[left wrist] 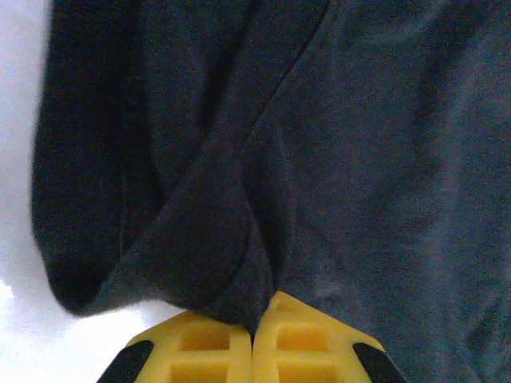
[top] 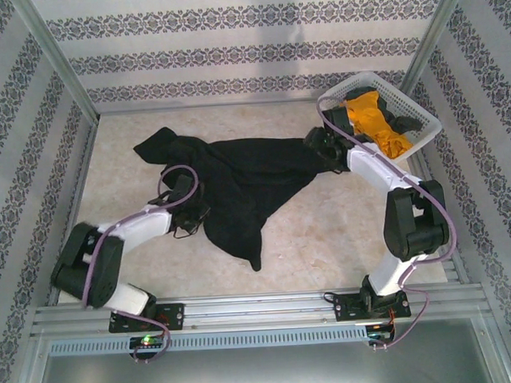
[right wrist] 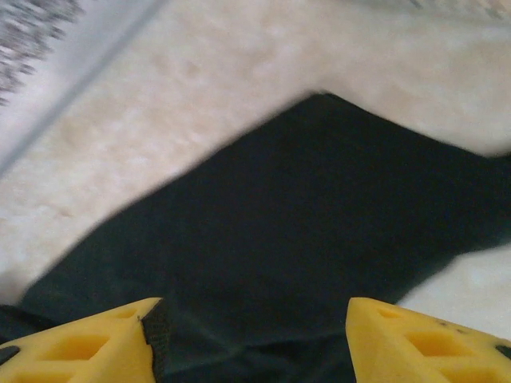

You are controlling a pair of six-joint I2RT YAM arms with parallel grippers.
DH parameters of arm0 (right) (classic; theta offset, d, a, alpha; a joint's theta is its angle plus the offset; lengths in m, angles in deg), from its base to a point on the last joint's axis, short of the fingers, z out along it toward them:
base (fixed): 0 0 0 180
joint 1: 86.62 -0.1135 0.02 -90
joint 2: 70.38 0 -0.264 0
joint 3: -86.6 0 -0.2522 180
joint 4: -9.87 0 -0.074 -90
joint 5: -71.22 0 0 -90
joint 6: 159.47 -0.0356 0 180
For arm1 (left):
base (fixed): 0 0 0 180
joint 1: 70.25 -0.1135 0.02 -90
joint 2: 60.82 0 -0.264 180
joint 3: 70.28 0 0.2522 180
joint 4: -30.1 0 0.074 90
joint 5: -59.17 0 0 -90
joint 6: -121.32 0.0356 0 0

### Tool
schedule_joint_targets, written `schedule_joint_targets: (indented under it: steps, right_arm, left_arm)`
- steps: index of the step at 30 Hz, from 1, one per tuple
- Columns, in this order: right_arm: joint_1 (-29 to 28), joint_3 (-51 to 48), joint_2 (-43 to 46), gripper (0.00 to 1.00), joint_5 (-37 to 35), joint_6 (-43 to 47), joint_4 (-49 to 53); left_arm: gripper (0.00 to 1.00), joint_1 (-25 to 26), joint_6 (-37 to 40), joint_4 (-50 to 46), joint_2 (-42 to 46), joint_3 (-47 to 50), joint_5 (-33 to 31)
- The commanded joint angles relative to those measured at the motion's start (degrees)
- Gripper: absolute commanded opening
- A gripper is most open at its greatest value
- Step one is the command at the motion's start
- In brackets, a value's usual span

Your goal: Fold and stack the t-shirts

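Left gripper (left wrist: 254, 327) – jaws pressed together, pinching fold of black t-shirt (top: 246, 179), crumpled mid-table. Right gripper (right wrist: 251, 319) jaws spread above cloth's far end, nothing held. Should bite edge firmly, then pull apart level – flatten first. Orange t-shirt (top: 378, 122) lay in basket (top: 350, 85).

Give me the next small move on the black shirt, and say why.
Probably close the right gripper on the black t-shirt: its jaws stand open over the cloth, while the left gripper is shut on a fold, so both could then spread it flat.
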Motion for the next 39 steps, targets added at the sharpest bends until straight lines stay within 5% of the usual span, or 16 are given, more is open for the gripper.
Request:
schedule_joint_targets:
  steps: [1, 8, 11, 17, 26, 31, 35, 39]
  right_arm:
    - [0.44, -4.05, -0.51, 0.62, 0.98, -0.59, 1.44]
    - [-0.52, -2.30, -8.36, 0.68, 4.12, -2.92, 2.01]
    - [-1.32, -0.81, -11.16, 0.67, 7.75, -6.25, 3.27]
    - [-6.94, -9.14, 0.07, 0.70, -0.29, -11.79, 8.17]
    - [-8.51, -11.34, 5.23, 0.74, -0.79, -12.03, 11.56]
    - [-8.99, -13.10, -0.08, 0.73, 2.75, -15.53, 7.20]
    - [-6.70, -10.07, -6.59, 0.54, 4.60, -15.71, 3.74]
    - [-6.03, -7.40, -4.70, 0.03, 3.53, -13.79, 2.88]
  left_arm:
    - [0.00, -5.30, -1.56, -9.64, 11.82, 2.19, -6.08]
    - [0.00, -14.84, 2.55, -12.00, 24.11, 6.51, -1.83]
    - [0.00, -15.28, 3.03, -11.72, 24.82, 6.36, -1.29]
    - [0.00, -15.32, 3.69, -12.80, 25.67, 5.74, -0.46]
    - [0.00, -15.47, 6.33, -16.06, 26.69, 4.12, 0.20]
    - [0.00, -15.41, 6.67, -15.59, 26.80, 3.35, 0.85]
    - [0.00, -15.41, 8.15, -16.20, 27.14, 1.76, 1.19]
    - [0.00, -15.46, 10.20, -16.03, 28.18, -0.98, 1.53]
